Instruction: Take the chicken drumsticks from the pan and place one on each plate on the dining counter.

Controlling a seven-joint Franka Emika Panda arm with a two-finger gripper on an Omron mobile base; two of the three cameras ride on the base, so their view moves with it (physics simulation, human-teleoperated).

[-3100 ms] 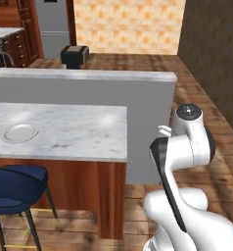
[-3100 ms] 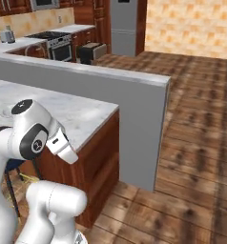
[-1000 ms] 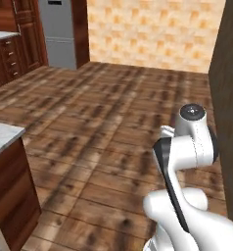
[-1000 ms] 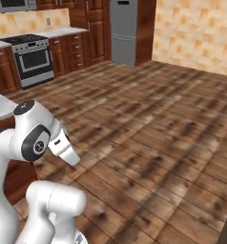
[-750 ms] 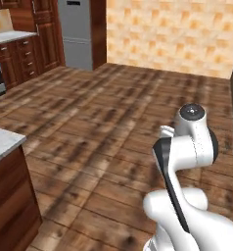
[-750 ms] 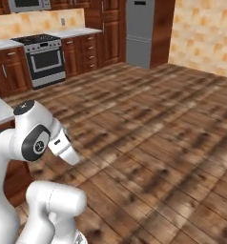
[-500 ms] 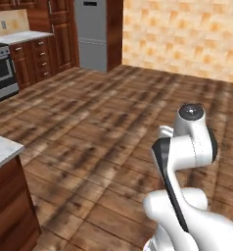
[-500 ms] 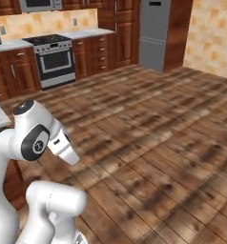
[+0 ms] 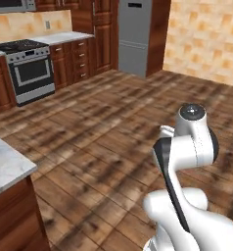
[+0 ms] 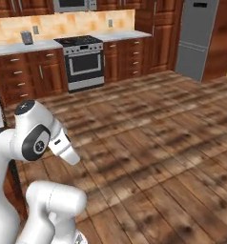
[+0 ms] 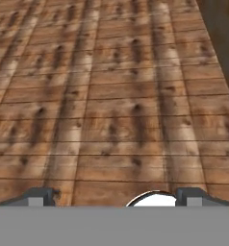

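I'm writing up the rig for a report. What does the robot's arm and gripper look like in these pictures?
The arm is glossy white with rounded, bulbous segments. Its joints carry dark grey to black bands, and a round dark cap sits on top of the upper joint. No loose cables or sleeves show. The gripper has two small dark grey finger tips, blocky and squared off.

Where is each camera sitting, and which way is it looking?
Left base view: behind the arm's left, facing the steel oven range and tall grey fridge; white arm at lower right.
Right base view: behind its right, same steel oven range and fridge; arm at lower left.
Hand view: on the hand, facing down at the brown wooden plank floor; open end effector.
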